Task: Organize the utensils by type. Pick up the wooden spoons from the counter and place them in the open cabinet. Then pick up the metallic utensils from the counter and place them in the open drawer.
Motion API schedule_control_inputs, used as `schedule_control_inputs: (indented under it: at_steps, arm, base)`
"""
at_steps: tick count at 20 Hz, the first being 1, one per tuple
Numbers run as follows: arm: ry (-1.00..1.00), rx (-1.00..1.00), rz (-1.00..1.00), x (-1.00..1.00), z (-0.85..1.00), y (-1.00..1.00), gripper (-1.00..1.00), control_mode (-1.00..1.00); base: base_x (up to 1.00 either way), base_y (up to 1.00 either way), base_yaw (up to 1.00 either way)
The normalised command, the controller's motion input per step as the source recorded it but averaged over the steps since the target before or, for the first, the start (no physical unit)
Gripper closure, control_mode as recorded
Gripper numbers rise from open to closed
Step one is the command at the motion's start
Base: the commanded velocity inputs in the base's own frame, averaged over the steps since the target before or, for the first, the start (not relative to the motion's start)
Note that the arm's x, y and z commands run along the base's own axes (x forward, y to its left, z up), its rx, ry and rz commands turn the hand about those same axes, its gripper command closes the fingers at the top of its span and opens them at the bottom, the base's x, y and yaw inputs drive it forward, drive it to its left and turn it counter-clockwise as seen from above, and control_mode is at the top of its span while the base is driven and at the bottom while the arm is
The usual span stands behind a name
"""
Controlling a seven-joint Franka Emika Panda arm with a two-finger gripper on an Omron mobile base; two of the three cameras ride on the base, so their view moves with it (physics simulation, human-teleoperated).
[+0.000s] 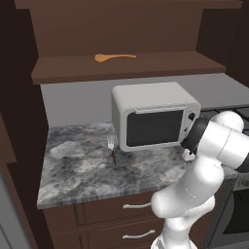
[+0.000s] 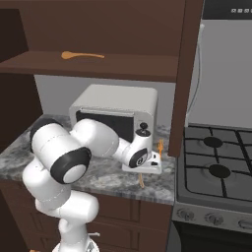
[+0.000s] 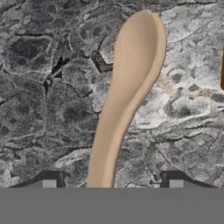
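Pincer straddles beige spoon, pointing down.

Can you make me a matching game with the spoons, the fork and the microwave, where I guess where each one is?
Things:
1. orange-tan wooden spoon
2. pale beige wooden spoon
3. small silver-tined fork with dark handle
4. white boxy microwave

Places:
A. lying on the grey marbled counter, left of the microwave
B. standing at the back of the counter
C. on the dark brown cabinet shelf
D. on the counter, handle between the gripper fingertips

Pairs: 1-C, 2-D, 3-A, 4-B
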Motion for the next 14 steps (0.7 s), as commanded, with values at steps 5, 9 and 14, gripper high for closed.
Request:
schedule_control_inputs:
  at_steps: [5, 9, 14]
  arm:
    - [-0.06, 0.0, 0.02, -0.33, -0.01, -0.05, 1.0, -1.0]
    - [-0.03, 0.01, 0.1, -0.32, 0.38, -0.13, 1.0, -1.0]
    - [-0.06, 0.0, 0.15, -0.34, 0.65, -0.05, 1.0, -1.0]
  base:
    - [0.0, 0.0, 0.0]
    - [0.0, 0.0, 0.0]
    - [0.0, 0.0, 0.0]
